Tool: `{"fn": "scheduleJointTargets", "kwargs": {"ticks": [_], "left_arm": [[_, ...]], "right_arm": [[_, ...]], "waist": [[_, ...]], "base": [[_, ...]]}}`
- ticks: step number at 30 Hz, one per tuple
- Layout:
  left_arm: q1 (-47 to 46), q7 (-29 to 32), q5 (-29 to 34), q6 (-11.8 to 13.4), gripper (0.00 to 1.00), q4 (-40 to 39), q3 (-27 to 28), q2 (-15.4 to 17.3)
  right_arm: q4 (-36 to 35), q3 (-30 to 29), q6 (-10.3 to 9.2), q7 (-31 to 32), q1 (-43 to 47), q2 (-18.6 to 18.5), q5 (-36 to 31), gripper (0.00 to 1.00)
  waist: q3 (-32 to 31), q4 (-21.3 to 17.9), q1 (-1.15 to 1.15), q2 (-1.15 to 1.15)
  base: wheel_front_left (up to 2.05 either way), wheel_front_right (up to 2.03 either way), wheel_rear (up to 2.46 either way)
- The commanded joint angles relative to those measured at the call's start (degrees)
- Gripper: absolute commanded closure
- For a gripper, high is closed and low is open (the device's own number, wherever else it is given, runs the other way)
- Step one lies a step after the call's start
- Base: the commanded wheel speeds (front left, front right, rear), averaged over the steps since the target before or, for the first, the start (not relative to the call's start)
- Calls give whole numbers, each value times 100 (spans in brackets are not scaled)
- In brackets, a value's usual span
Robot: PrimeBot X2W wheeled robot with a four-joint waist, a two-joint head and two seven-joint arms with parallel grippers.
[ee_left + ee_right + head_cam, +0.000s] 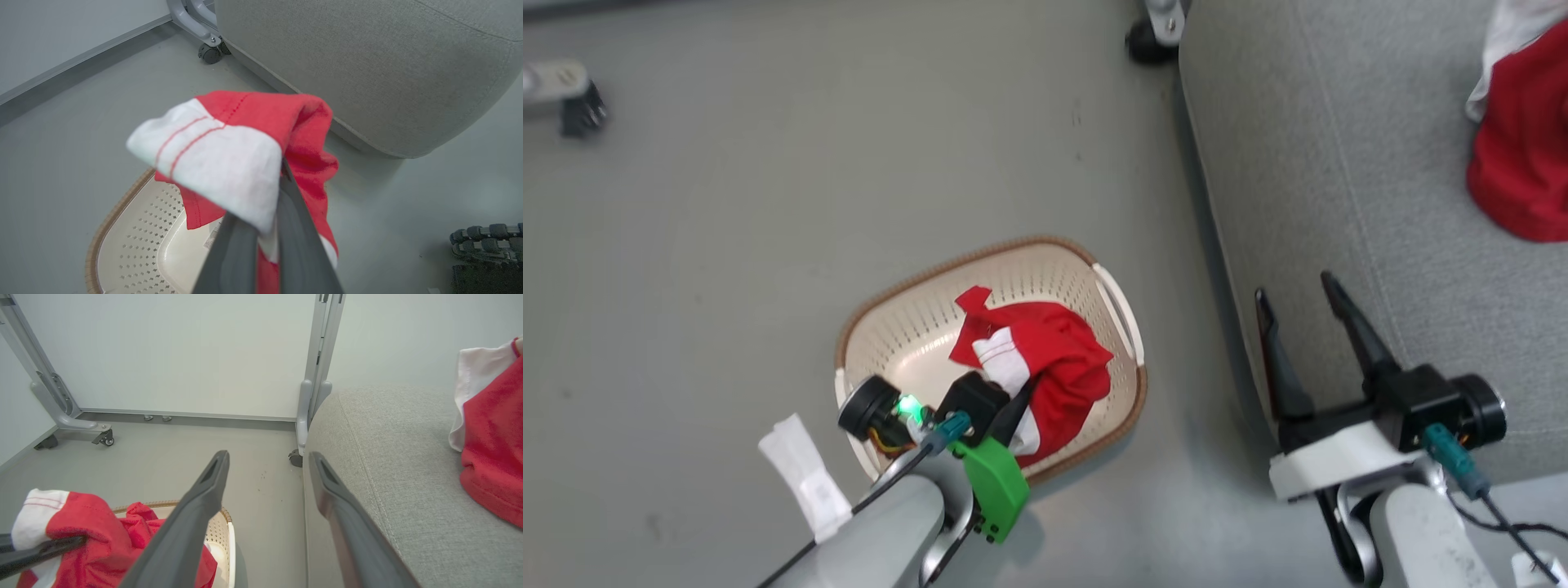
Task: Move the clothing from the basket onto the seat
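Left fingers (296, 237) clamp a soft red white-trimmed garment (245, 134) above the cream perforated basket (135, 245); right fingers (196, 514) gape empty at the grey fabric seat (388, 457).

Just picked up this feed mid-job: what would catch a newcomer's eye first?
The red garment with white trim, pinched in the left claw over the cream basket. Next, a second red garment lying on the grey seat, and the right claw open at that seat's edge.
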Motion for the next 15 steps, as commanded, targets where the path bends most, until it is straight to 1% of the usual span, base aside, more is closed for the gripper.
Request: {"fn": "scheduleJointTargets", "kwargs": {"ticks": [1,4,6,11,15], "left_arm": [[268,-18,-18,77,100,-130,142,39],[693,-18,51,234,100,-478,489,66],[888,-19,121,310,100,-726,687,104],[1352,-12,310,511,100,-1366,1167,261],[1681,-12,473,630,100,-1851,1436,349]], "right_arm": [[73,40,-8,-17,206,-22,30,0],[197,144,-8,-17,447,-22,70,0],[239,216,-8,-17,547,-22,82,0],[316,375,-8,-17,736,-22,125,0],[345,432,-7,-17,879,-21,185,0]], "waist": [[-1465,145,0,0],[-1868,113,0,0],[-2027,94,0,0],[-2328,34,0,0],[-2537,20,0,0]], "base": [[0,0,0],[0,0,0],[0,0,0],[0,0,0],[0,0,0]]}}
